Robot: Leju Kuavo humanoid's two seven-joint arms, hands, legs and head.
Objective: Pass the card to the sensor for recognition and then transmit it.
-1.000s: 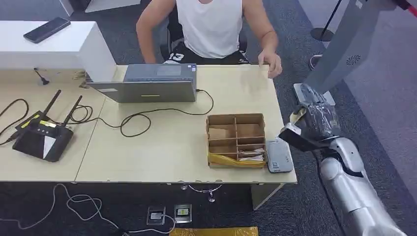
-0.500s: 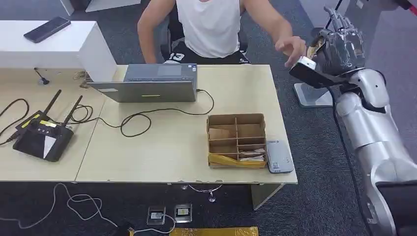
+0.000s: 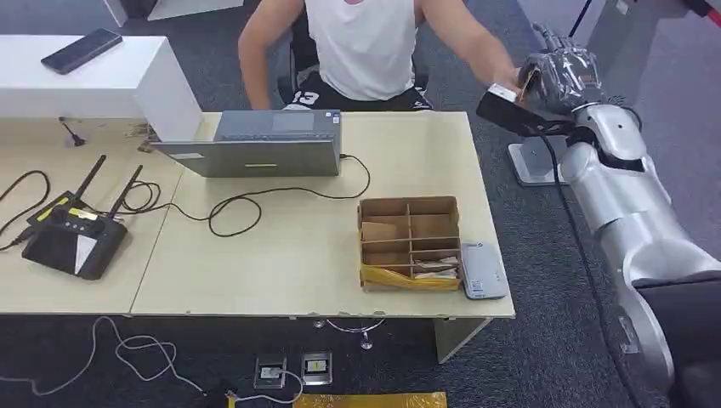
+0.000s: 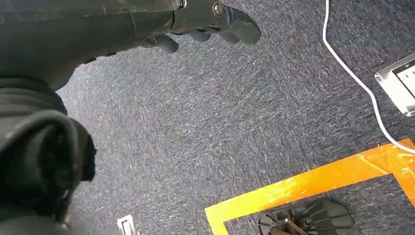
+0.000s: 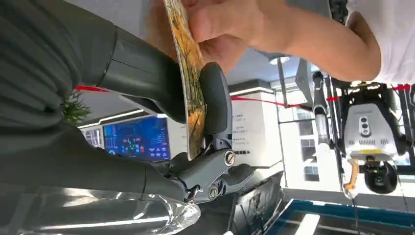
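Card [image 5: 188,73] is pinched edge-on between the thick thumb and a dark finger of the right hand [image 3: 557,75], raised well above and beyond the far right corner of the desk [image 3: 281,246], so the hand is clamped on the card. Same card is also gripped at its free end by the person's hand [image 5: 220,29], reached out from behind the desk; both grips are seen in the right wrist view. Judged as the hand-over step: card is held out high and off the desk edge so that it can be taken by the seated person. Sensor step is judged done or skipped, which cannot be told from these frames; the white reader [image 3: 483,270] lies flat at the near right corner of the desk, just beside the cardboard box [image 3: 408,242], well apart from the card. Release is not yet made, thumb is seen pressed against the card face. Risk judged: card bent or dropped if it is pulled before the pinch is eased. Left hand [image 4: 205,24] hangs below desk level over the carpet, fingers nearly straight, nothing held.
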